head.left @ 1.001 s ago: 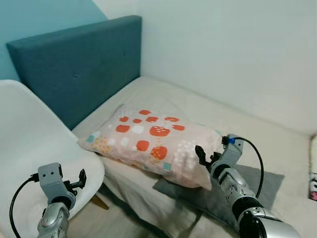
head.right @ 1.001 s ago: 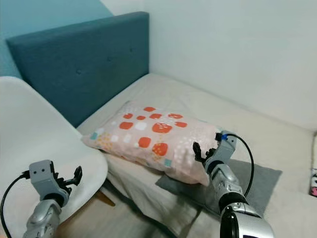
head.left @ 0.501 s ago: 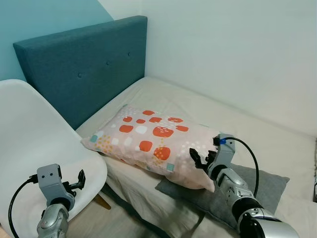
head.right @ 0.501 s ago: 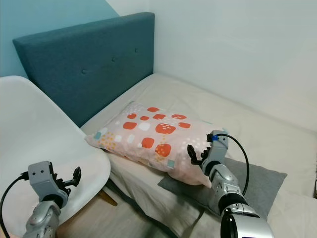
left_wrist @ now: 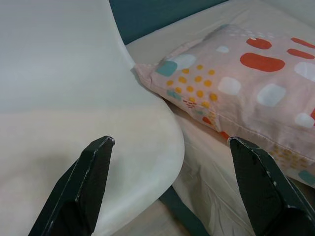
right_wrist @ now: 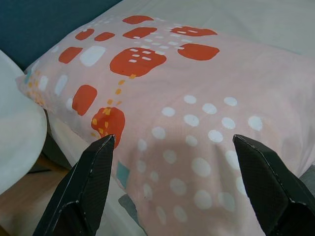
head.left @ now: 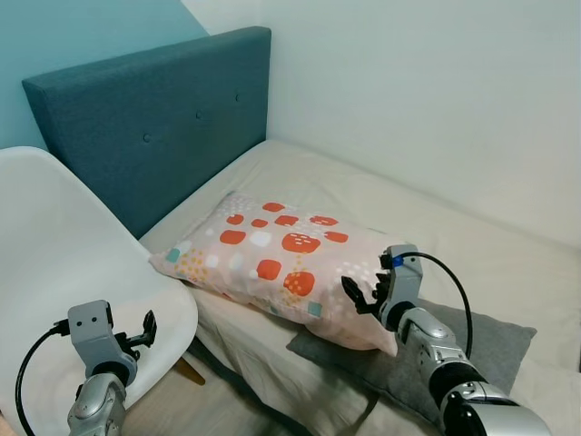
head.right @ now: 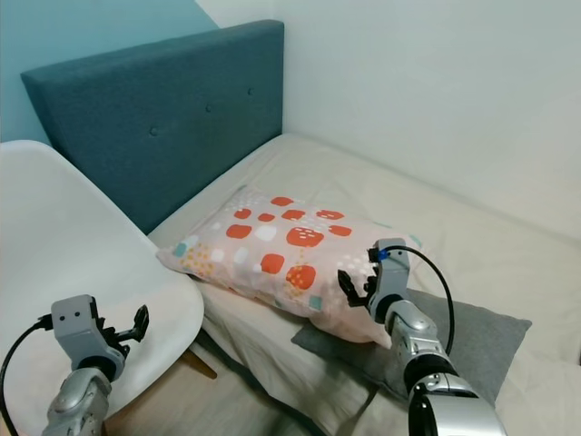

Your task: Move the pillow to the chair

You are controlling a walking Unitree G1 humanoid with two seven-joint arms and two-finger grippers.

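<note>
Nothing's moved yet: the pink pillow with orange patches (head.left: pixel 281 263) lies mid-frame on the beige bed (head.left: pixel 472 245). Right gripper (head.left: pixel 363 295), fingers spread, hovers over its lower-right end; left gripper (head.left: pixel 145 329) waits spread over the white plastic chair (head.left: pixel 54 254), lower left.

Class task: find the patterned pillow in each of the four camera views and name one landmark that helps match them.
Left eye view: pillow lies mid-picture on the bed, near its edge.
Right eye view: pillow at centre, right gripper at its near end.
Left wrist view: pillow beyond the open left gripper.
Right wrist view: pillow close ahead.
Shared landmark: the white chair.
</note>
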